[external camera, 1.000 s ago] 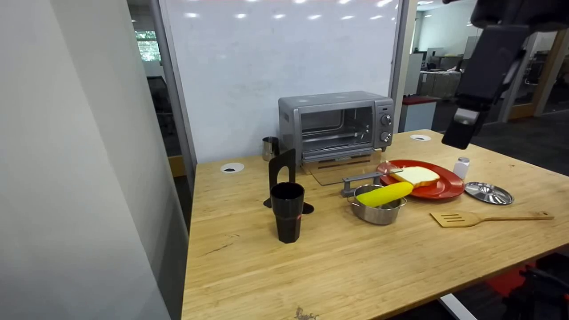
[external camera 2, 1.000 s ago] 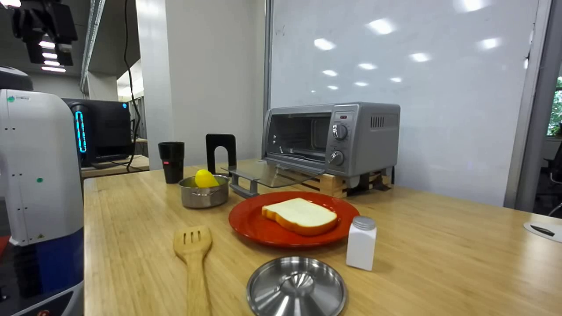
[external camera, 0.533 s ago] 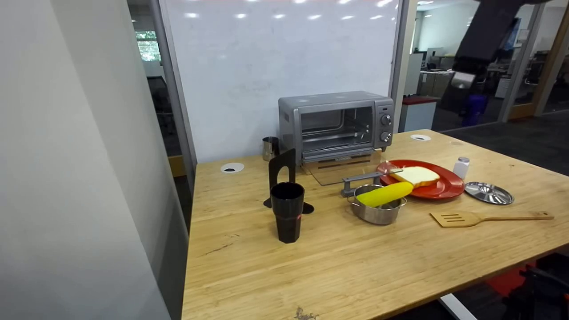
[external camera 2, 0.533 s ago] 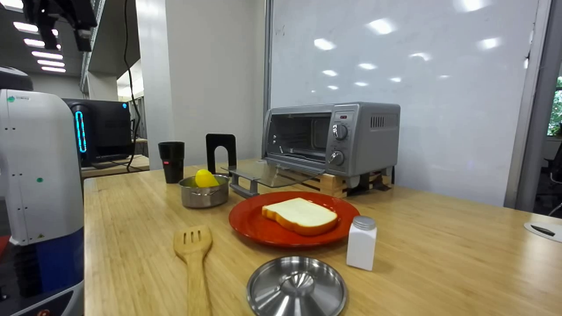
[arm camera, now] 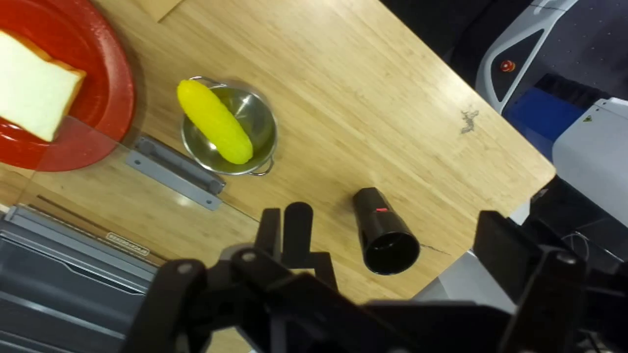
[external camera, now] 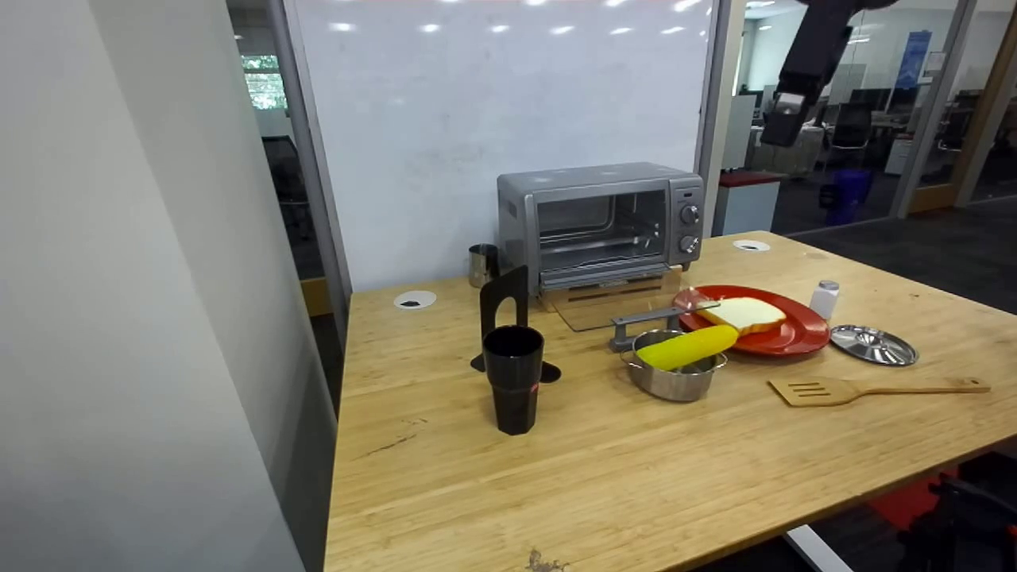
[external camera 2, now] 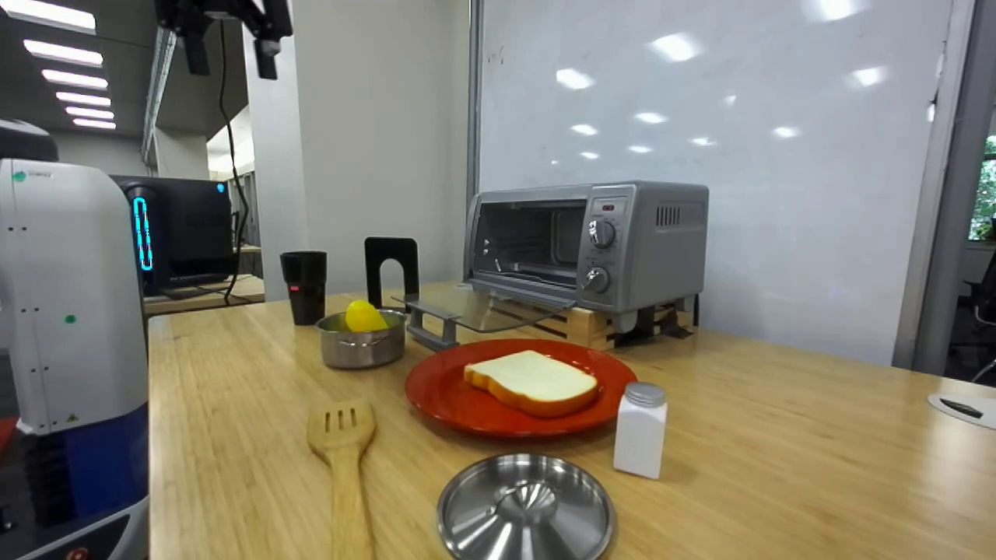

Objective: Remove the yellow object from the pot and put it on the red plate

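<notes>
The gripper (external camera 2: 231, 64) stood higher in both exterior views than a second earlier, its fingers (external camera 2: 267, 66) spread wide, while the things on the wooden table (external camera: 477, 500) lay as before. The yellow corn-like object (arm camera: 216, 122) sat tilted in the steel pot (arm camera: 260, 122), one end down inside, the other jutting past the rim. The red plate (external camera 2: 443, 397) bore a slice of bread (external camera 2: 533, 381); the toaster oven (external camera 2: 622, 233) had its glass door (external camera 2: 490, 309) lowered.
</notes>
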You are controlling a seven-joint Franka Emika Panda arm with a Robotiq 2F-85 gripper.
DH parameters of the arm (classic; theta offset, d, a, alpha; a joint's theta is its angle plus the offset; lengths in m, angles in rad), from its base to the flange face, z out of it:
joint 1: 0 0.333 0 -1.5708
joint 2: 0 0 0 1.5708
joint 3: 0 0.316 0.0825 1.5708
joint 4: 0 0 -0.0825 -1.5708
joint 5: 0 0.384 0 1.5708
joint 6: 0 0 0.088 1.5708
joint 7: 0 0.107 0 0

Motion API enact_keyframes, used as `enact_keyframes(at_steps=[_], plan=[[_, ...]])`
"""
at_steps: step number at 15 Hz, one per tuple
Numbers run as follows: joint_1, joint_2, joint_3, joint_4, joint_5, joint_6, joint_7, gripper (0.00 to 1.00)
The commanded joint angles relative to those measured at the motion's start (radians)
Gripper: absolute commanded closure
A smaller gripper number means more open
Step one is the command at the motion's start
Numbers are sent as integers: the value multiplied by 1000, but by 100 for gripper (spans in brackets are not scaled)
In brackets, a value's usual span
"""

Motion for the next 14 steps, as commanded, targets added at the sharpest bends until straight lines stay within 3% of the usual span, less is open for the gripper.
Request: enact_keyframes(at_steps=[1, 5, 14], plan=[[-41, 176, -54, 122, -40, -60, -129, 0], [-65, 347, -75, 219, -82, -116, -227, 0], [-77, 625, -13, 389, -248, -181, -296, 0]])
